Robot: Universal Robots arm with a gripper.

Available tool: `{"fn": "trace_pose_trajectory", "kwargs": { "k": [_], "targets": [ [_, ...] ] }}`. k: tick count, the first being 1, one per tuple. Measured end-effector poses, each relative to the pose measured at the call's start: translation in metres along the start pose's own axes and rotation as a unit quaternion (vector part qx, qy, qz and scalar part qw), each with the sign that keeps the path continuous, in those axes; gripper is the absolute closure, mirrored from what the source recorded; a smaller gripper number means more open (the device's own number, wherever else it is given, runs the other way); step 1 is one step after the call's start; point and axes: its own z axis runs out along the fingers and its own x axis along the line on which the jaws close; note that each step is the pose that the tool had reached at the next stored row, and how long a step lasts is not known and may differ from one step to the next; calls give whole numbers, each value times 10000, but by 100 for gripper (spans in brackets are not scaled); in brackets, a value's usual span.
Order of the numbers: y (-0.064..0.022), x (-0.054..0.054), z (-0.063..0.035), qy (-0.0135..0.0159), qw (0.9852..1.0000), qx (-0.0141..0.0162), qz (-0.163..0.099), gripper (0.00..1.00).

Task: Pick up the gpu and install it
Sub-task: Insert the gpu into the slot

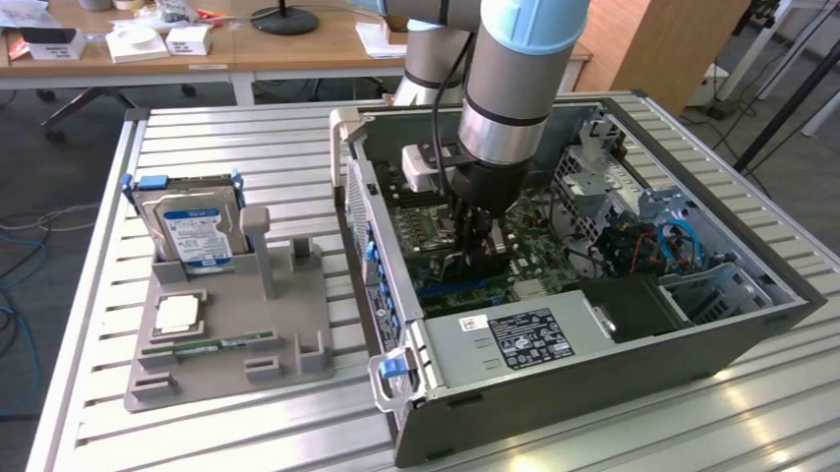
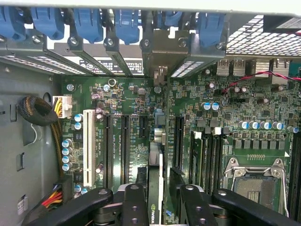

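The gpu (image 2: pixel 155 188) stands on edge, pinched between my jaws, gripper (image 2: pixel 157 207) low inside the computer case (image 1: pixel 735 339); its long axis runs along the motherboard slots (image 2: pixel 124 148) directly beneath.

Grey cylindrical arm (image 1: pixel 522 69), light-blue joint cap, black band, black tool (image 2: pixel 159 200) linkages with round screws

A ribbed, brushed-metal worktop (image 1: pixel 236 128) is seen; the matt grey plastic holder (image 1: pixel 223 324) looks smooth. The gpu (image 2: pixel 155 188) shows a thin card edge between glossy black end effector (image 2: pixel 157 202) fingers.
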Motion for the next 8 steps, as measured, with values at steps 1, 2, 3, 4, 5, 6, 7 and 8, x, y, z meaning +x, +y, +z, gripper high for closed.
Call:
{"fn": "trace_pose_trajectory", "kwargs": {
  "k": [1, 2, 3, 4, 5, 6, 7, 8],
  "targets": [
    [0, 0, 0, 0, 10000, 0, 0, 67],
    [0, 0, 0, 0, 10000, 0, 0, 67],
    [0, 0, 0, 0, 10000, 0, 0, 67],
    [0, 0, 0, 0, 10000, 0, 0, 67],
    [0, 0, 0, 0, 10000, 0, 0, 67],
    [0, 0, 0, 0, 10000, 0, 0, 67],
    [0, 0, 0, 0, 10000, 0, 0, 67],
    [0, 0, 0, 0, 10000, 0, 0, 67]
  ]
}}
